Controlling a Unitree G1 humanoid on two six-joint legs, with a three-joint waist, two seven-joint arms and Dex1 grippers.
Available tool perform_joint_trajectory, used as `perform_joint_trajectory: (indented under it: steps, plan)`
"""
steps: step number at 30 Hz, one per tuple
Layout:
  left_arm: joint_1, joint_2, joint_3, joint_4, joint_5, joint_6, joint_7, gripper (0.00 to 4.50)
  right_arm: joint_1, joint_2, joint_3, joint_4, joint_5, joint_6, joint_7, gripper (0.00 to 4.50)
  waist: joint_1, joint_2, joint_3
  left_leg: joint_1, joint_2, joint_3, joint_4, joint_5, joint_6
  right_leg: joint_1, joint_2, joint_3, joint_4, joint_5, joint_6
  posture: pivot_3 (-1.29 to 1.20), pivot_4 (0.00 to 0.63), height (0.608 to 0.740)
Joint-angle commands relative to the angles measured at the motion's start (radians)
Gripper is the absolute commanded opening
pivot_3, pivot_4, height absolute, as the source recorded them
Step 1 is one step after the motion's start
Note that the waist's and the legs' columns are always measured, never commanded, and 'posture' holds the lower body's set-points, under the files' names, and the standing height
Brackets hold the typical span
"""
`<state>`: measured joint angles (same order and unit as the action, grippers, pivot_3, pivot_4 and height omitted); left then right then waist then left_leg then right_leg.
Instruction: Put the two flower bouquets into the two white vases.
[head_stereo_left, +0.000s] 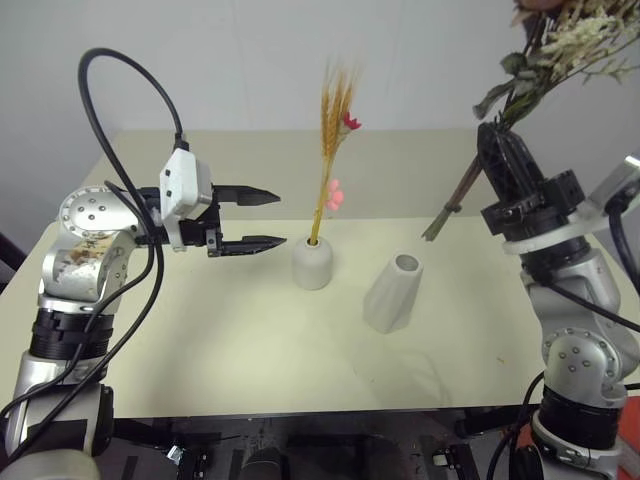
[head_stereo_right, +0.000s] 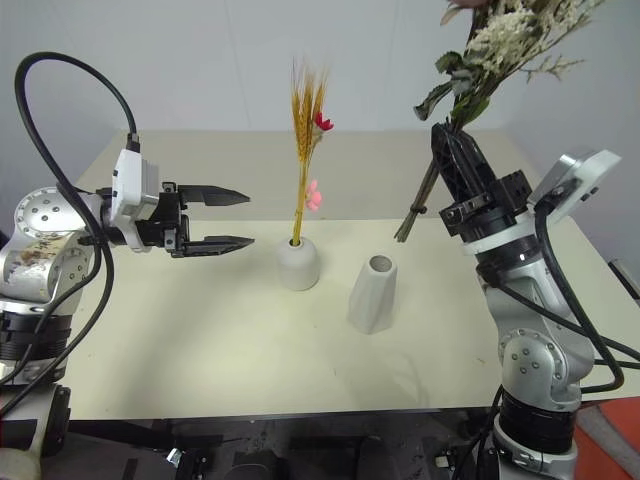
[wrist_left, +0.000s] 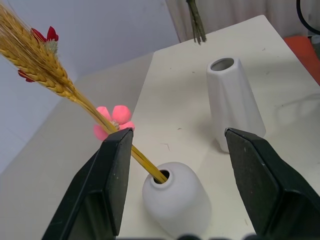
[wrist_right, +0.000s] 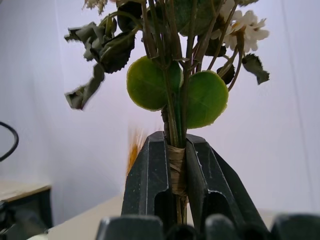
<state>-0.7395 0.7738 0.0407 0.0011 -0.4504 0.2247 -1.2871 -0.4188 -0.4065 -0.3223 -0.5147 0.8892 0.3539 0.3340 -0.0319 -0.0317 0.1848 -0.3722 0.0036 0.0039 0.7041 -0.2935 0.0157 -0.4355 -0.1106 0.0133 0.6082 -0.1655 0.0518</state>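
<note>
Cut off: the top of the bushy bouquet (head_stereo_right: 500, 50) is cropped by the edge of both eye views; its brown stem ends hang above the counter (head_stereo_right: 250, 350).
Left tool (head_stereo_right: 228, 218): held open and empty, beside the short vase (head_stereo_right: 298, 264).
Right tool (wrist_right: 176, 170): clamped on the bushy bouquet's bound stems; the twine wrap is seen in the right wrist view.
Wheat bouquet (head_stereo_left: 335, 150): stood in the short vase, leaning slightly; its stems entering the mouth are seen in the left wrist view.
Tall vase (head_stereo_left: 394, 292): matte white, faceted, tapering, empty, just beside the short vase.
Short vase: matte white, dome-shaped, with a small round mouth.
</note>
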Motion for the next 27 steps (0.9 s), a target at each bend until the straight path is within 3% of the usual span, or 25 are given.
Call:
perform_joint_trajectory:
  steps: [1,27]
  plan:
    - [-0.015,0.011,0.013,-0.009,0.002,-0.016,-0.002,3.18,0.001,-0.013,-0.001,-0.057,0.046,0.008,0.012,0.21,0.002,0.0,0.0,0.0,0.0,0.0,0.0,0.0,0.0,0.0,0.0,0.0,0.0,0.0,0.0,0.0,0.15,0.74]
    - [-0.006,0.001,0.016,-0.026,0.0,-0.014,0.007,3.18,0.097,0.036,0.102,-0.041,-0.029,-0.008,0.049,0.21,0.013,0.0,0.0,0.0,0.0,0.0,0.0,0.0,0.0,0.0,0.0,0.0,0.0,0.0,0.0,0.0,0.15,0.74]
